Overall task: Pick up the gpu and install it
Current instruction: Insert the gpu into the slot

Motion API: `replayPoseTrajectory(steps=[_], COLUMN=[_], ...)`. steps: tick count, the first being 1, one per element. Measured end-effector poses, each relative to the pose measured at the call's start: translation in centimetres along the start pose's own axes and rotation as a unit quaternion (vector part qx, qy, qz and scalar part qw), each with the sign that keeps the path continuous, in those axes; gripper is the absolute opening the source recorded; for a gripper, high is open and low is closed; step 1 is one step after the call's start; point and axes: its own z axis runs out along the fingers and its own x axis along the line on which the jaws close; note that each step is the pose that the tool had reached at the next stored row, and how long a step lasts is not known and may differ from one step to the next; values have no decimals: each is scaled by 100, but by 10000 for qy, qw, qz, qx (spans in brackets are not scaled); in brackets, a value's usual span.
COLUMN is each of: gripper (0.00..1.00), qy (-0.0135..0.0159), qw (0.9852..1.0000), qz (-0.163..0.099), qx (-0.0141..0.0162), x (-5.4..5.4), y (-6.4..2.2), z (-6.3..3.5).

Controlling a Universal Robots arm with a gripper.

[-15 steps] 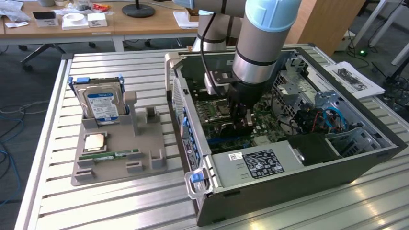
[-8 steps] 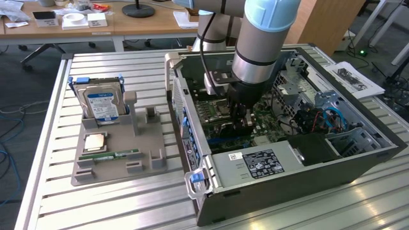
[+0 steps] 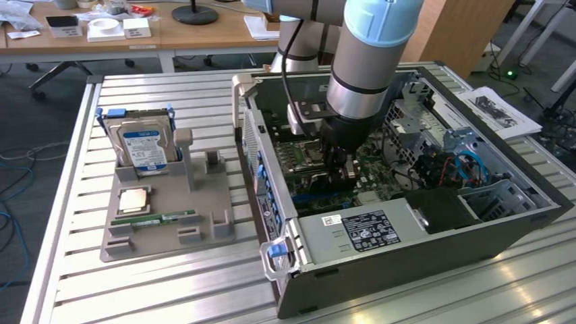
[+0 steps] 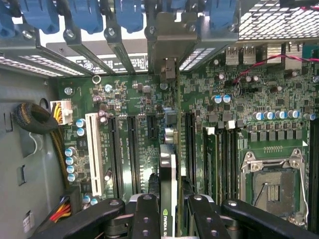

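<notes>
One gpu (image 4: 168,172), clamped by tool (image 4: 172,201), stands inside case (image 3: 423,260).

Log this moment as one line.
phase: install | gripper: shut on gpu | gpu: edge-on at motherboard slots | location: inside computer case

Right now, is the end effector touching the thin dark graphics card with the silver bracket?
Touching. The wrist view shows the end effector closed on the thin dark graphics card, a finger against each face, edge-on over the green motherboard.
</notes>
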Motion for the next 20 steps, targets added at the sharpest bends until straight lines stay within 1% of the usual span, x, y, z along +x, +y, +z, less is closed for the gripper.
replayPoseTrajectory(steps=[20], gripper=[27], qy=[2], qw=[10000], qz=[0], qx=[-1], x=[0], y=[0], z=[-1])
